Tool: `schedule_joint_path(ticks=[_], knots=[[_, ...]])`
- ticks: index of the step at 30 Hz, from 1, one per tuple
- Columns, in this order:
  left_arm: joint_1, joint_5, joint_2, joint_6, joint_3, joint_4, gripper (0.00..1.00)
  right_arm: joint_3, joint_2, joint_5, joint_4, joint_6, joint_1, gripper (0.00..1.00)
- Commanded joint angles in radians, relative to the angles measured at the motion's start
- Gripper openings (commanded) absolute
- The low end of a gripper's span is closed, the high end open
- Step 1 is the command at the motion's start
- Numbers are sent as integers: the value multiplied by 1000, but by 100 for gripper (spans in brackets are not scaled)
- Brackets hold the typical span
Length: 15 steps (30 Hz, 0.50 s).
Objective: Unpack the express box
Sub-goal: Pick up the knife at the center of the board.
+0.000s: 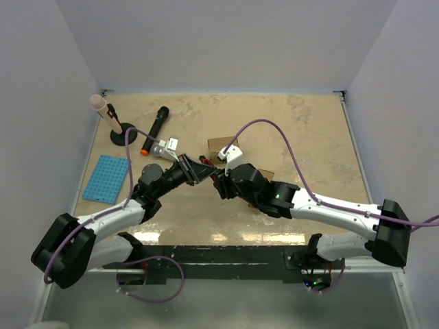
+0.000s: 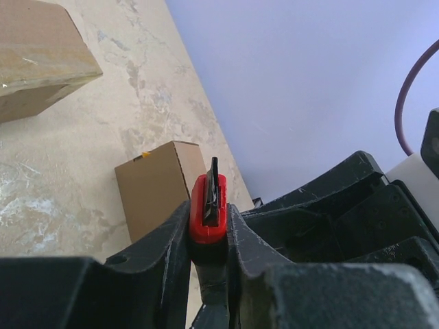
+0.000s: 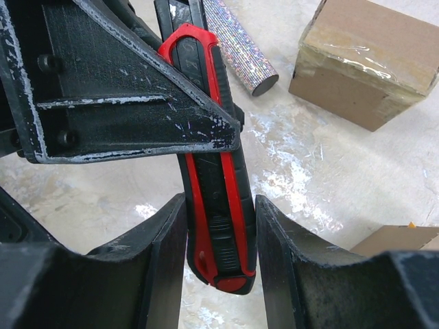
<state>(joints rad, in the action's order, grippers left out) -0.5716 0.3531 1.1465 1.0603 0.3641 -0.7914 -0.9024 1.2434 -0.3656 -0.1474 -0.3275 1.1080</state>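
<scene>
Left gripper (image 2: 208, 218): closed on 1 end of the red knife (image 3: 218, 205). Right gripper (image 3: 219, 236): closed on the other end of the same knife, fingers against both flanks. The 2 grippers meet above mid-table. The taped box (image 3: 363, 62) sits on the table beyond them, tape intact and apart from both grippers. A 2nd box (image 3: 401, 241) lies near.

Step in hand, by judgement: readying the knife, either a transfer or blade extension. The next move requires 1 gripper to release. The blade must then reach the tape seam.

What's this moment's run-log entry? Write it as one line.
phase: knife handover | left gripper: shut on knife | right gripper: shut on knife | box: taped shut
</scene>
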Motion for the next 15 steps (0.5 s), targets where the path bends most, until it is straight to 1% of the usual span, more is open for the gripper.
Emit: schedule_joint_path(ticks=[1,2,3,4,5,6,7,8,11,15], knots=[[-2,20,5,1,-14,-100,0,-15,-33,7,46,8,9,0],[-2,15,4,1,-16,-106,0,-18,-33,7,43,5,9,2],[-2,11,1,1,-19,-112,0,-21,-32,5,42,-7,7,9],[-2,-14,-5,-2,-33,-118,0,-27,-32,8,39,-15,7,19],[-1,-29,-20,-2,-39,-127,0,-29,-30,25,39,-21,7,36],[-2,-45,-28,-2,-48,-140,0,-30,-33,27,40,-30,7,46],[-2,-77,-39,-3,-56,-138,0,-33,-38,25,39,-36,7,58],[-2,-94,-59,-8,-57,-134,0,-35,-39,19,39,-44,7,73],[1,-155,-103,-69,-41,-79,0,-56,-47,24,34,-70,7,85],[-1,-223,-151,-123,-28,-37,0,-104,-50,17,16,-100,3,90]])
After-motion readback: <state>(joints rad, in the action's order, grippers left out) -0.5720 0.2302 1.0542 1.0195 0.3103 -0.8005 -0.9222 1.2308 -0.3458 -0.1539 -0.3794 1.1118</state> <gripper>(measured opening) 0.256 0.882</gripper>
